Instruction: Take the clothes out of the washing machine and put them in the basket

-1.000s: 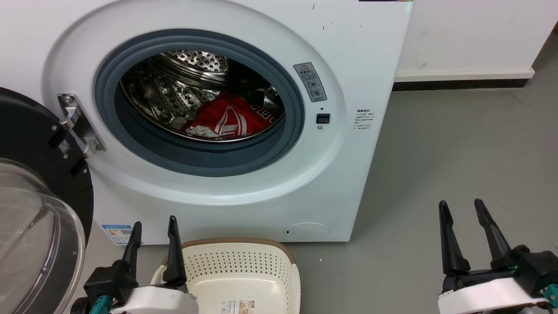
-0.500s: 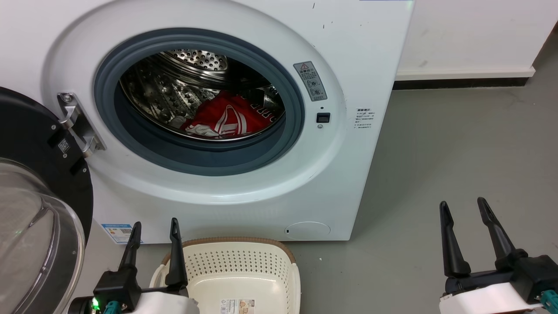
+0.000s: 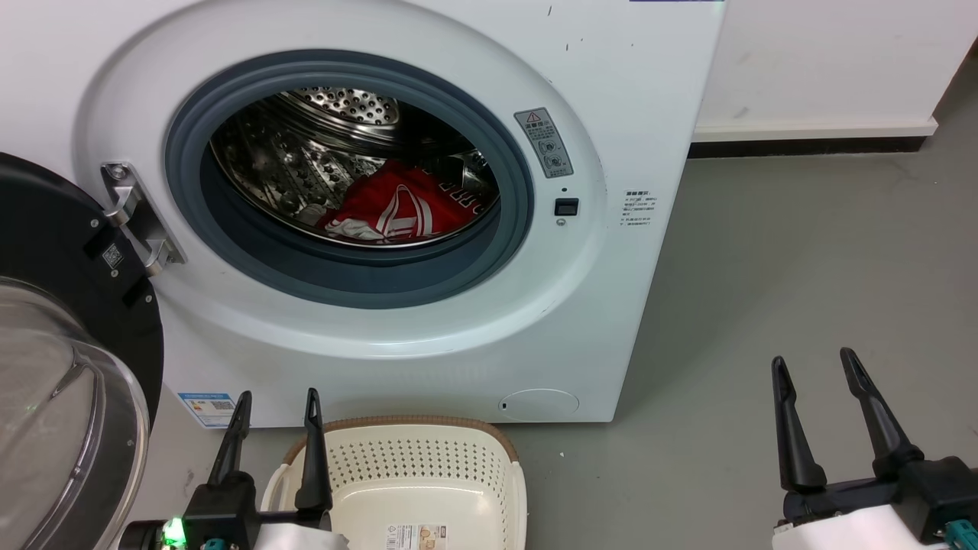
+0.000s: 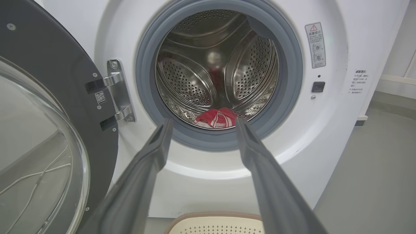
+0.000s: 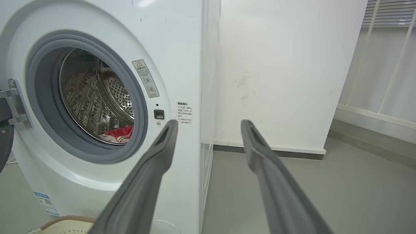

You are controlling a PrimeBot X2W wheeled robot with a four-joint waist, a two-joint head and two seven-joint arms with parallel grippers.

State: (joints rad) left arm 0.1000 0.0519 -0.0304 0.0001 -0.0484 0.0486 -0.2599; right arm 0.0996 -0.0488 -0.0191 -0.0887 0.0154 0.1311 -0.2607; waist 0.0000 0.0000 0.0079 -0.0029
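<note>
The white washing machine (image 3: 626, 92) stands with its door swung open at the left. Red clothes (image 3: 397, 208) with white trim lie crumpled low in the steel drum, also seen as the clothes (image 4: 217, 117) and the clothes (image 5: 119, 134). The cream basket (image 3: 428, 428) with a brown rim sits on the floor right in front of the washer, holding nothing but a label sticker. My left gripper (image 3: 277, 399) hovers open just left of the basket, fingers pointing at the washer. My right gripper (image 3: 814, 363) is open over bare floor at the lower right.
The dark-framed glass door (image 3: 69, 397) hangs open at the far left, close beside my left arm. Grey floor (image 3: 802, 252) stretches to the right of the washer up to a white wall (image 3: 825, 61) with a dark skirting strip.
Both grippers have drawn back slightly toward the bottom of the head view. The clothes, the basket and the door have not moved.
</note>
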